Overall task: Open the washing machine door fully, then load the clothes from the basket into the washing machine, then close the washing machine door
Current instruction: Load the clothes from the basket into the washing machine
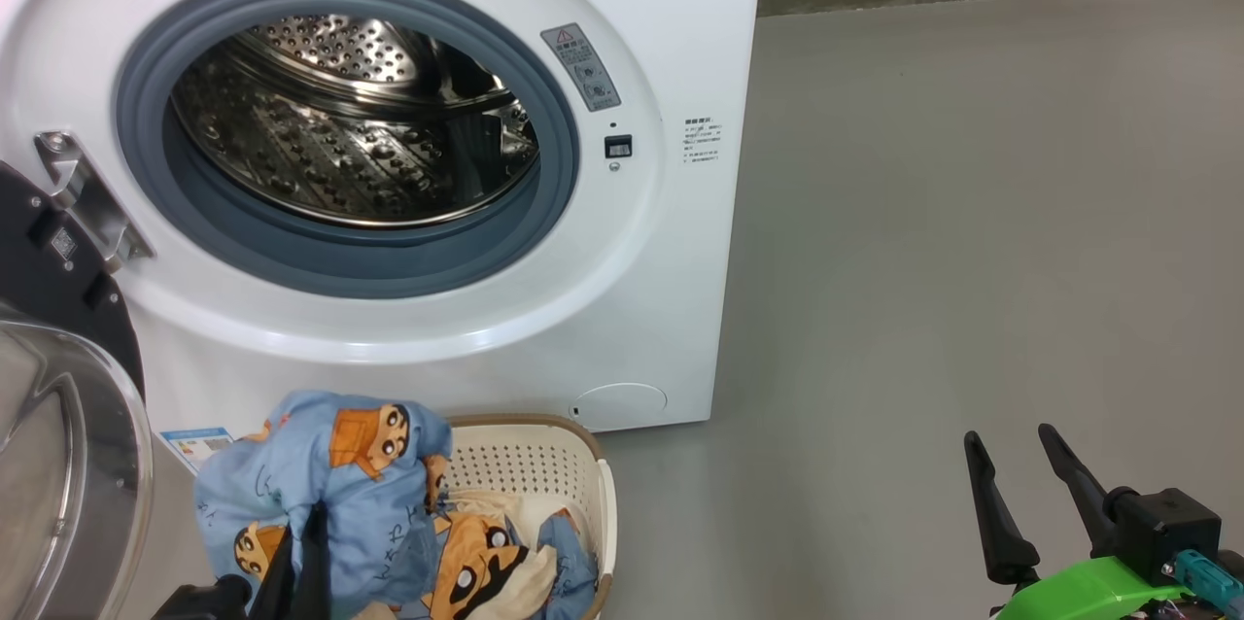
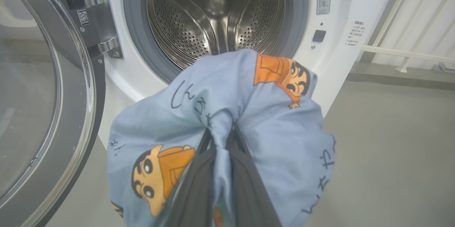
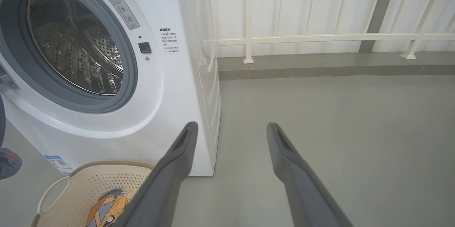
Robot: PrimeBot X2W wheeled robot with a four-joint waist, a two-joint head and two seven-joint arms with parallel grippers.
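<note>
Pinching clothes (image 1: pixel 330 494) near basket (image 1: pixel 530 458), left jaws; right jaws spread.

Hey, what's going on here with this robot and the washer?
The robot is loading laundry. Its left claw is shut on a light blue cartoon-print garment, holding it up over the cream perforated plastic basket before the white front-loading washing machine. The round glossy black door stands open at the left, and the steel drum looks empty. More printed clothes lie in the basket. The right claw hangs open over the grey floor.
</note>
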